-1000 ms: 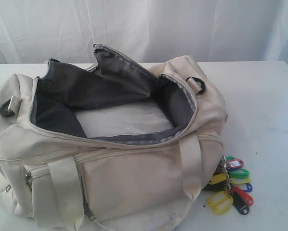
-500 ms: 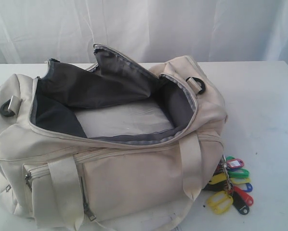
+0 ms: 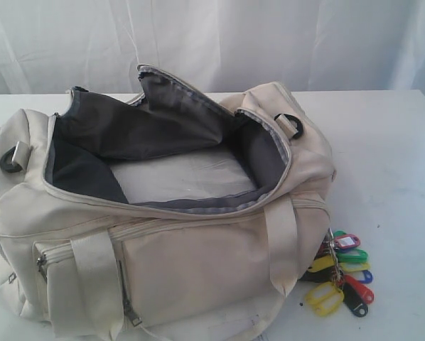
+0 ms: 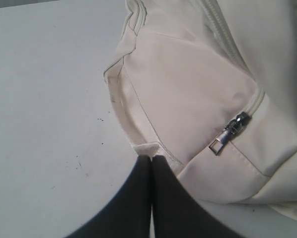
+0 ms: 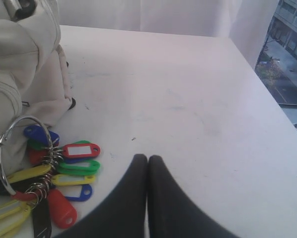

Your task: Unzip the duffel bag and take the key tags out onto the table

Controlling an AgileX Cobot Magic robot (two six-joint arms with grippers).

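The duffel bag (image 3: 184, 263) is seen unzipped and gaping on the counter (image 3: 383, 156). The key tags (image 3: 340, 273) are laid on the counter, touching the bag's right end. The left end effector (image 4: 151, 161) and the right end effector (image 5: 147, 159) are each pressed together, fingertip against fingertip.

Bare table (image 3: 390, 156) right of duffel bag (image 3: 198, 263) and key tags (image 3: 340, 273)

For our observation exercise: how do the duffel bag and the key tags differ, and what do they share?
The duffel bag is large; the key tags are small. The duffel bag is plain cream; the key tags are many-coloured. The duffel bag gapes unzipped; the key tags lie bunched together. Both rest on the table.
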